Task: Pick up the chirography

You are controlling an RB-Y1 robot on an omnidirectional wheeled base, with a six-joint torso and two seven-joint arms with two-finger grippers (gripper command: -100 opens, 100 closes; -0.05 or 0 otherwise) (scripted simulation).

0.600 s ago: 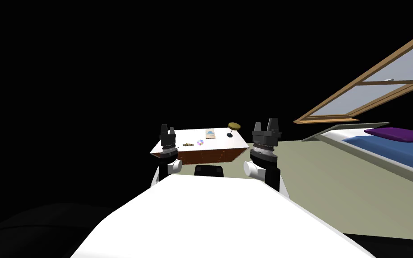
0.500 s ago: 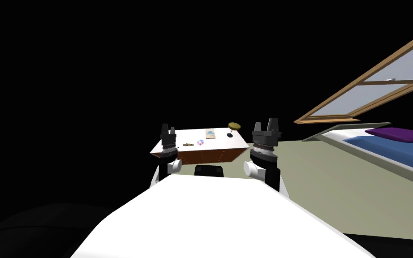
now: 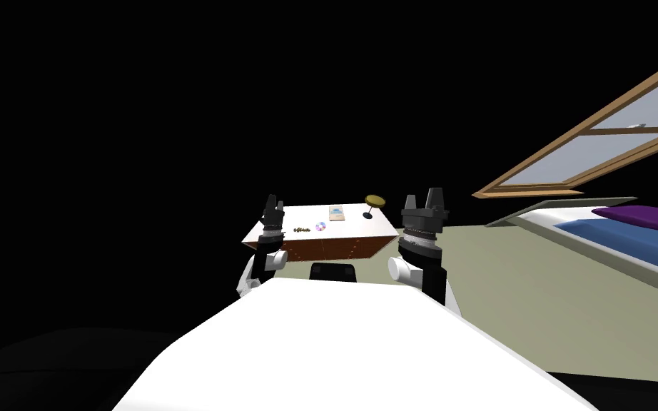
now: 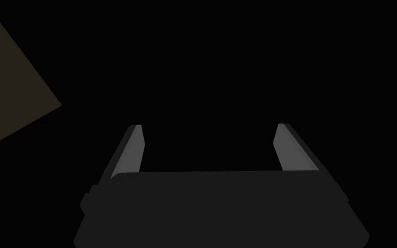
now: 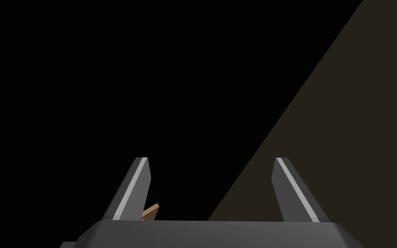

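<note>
The chirography [image 3: 336, 212] is a small dark brown script-like thing, lying flat near the front edge of a white-topped table [image 3: 363, 222] with brown sides, ahead of me in the head view. My left gripper [image 3: 273, 203] is raised in front of the table's left corner, tilted a little. In the left wrist view the left gripper [image 4: 210, 125] is open and holds nothing. My right gripper [image 3: 424, 196] stands upright off the table's right corner. The right wrist view shows the right gripper [image 5: 210, 159] open too, also holding nothing. Both are well short of the chirography.
On the table also lie a shiny disc [image 3: 320, 227], a small tan sheet with a blue mark and a gold dish on a black stand [image 3: 372, 202]. A bed [image 3: 606, 246] with a purple pillow [image 3: 645, 215] and a wood-framed window [image 3: 606, 135] are at the right. Black area lies beyond.
My left gripper has swung slightly right and tilted, now narrower in the head view. The head camera has turned a little; the window and bed have slid right. The right arm is unchanged.
</note>
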